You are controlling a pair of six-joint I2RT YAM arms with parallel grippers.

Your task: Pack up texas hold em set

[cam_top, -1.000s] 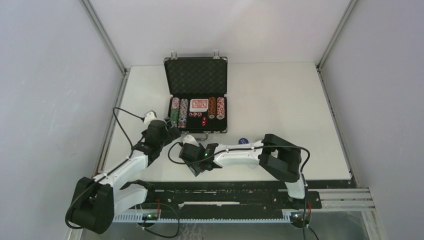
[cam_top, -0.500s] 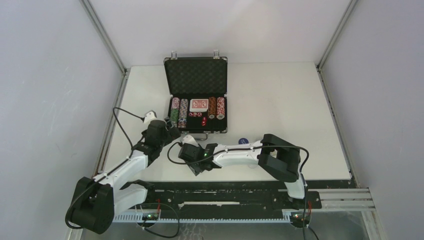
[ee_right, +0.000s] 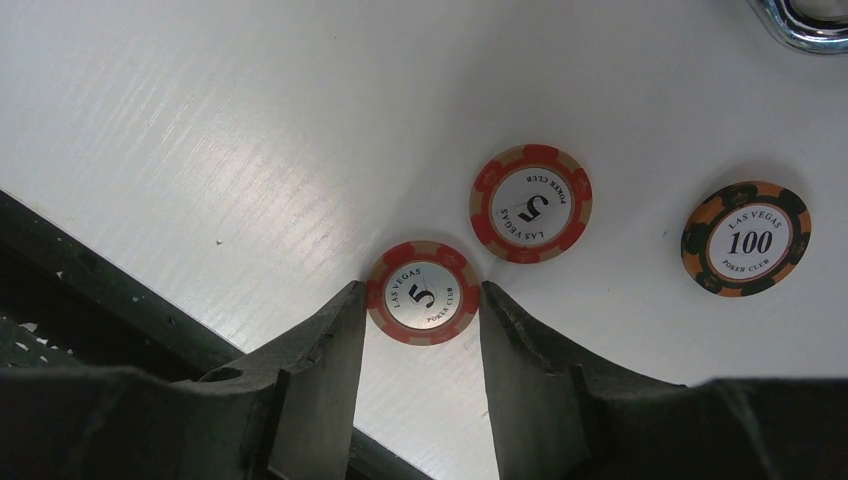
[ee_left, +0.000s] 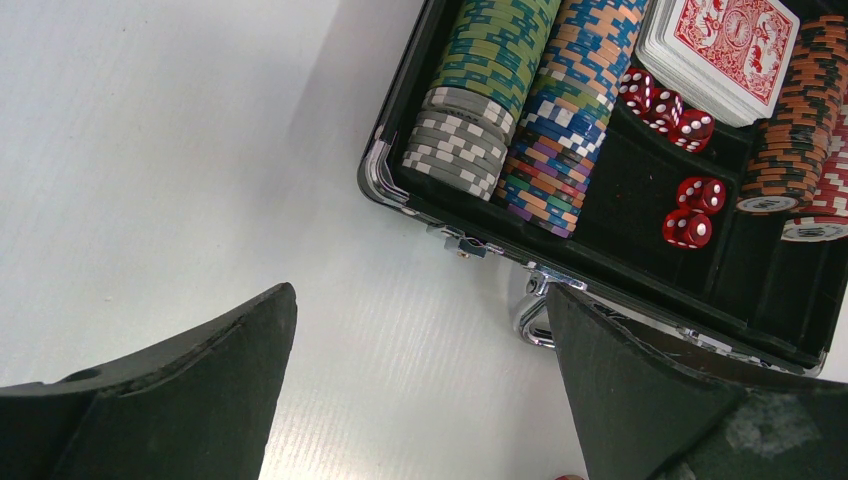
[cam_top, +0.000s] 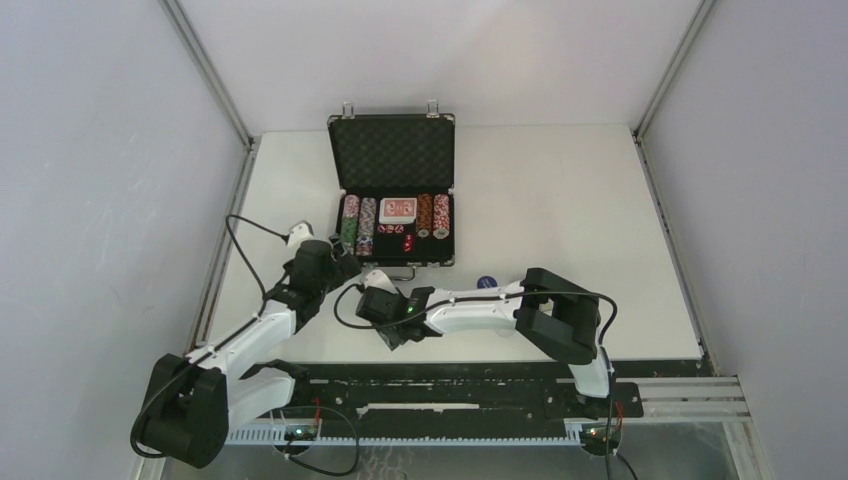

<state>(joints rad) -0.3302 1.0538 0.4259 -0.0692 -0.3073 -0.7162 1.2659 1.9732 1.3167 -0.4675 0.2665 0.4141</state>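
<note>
1. Right pincer (ee_right: pixel 420 300) is low over the table (ee_right: pixel 200 120), close to its near edge. It is narrowed around a red chip marked 5 (ee_right: pixel 422 293) that lies flat, with a fingertip at each side of the rim. I cannot tell whether the chip is actually clamped.
2. Just beyond lies a second red chip marked 5 (ee_right: pixel 531 204), flat, close to the first but apart from it.
3. To one side in the right wrist view is an orange-and-black chip marked 100 (ee_right: pixel 746 238), flat and apart from both red chips.
4. A small blue round piece (cam_top: pixel 487 281) rests on the table beside the right arm. It is too small to identify.
5. Left pincer (ee_left: pixel 420 292) is spread wide and holds nothing. It hangs over bare table just short of the case's front left corner.
6. The case (ee_left: pixel 395 175) lies open mid-table, with its metal handle (ee_left: pixel 530 310) facing the arms.
7. Contents, from the left wrist view:
   - Chip rows (ee_left: pixel 560 130) lie on edge: green then grey-white, blue then purple, orange-black, and red-white at the frame edge.
   - 5 red dice (ee_left: pixel 685 210) sit in the centre well, 3 against the deck and 2 nearer the front.
   - A red-backed card deck (ee_left: pixel 725 45) lies behind the dice.
8. The lid (cam_top: pixel 391 152) stands upright at the far side, showing black ridged lining.
</note>
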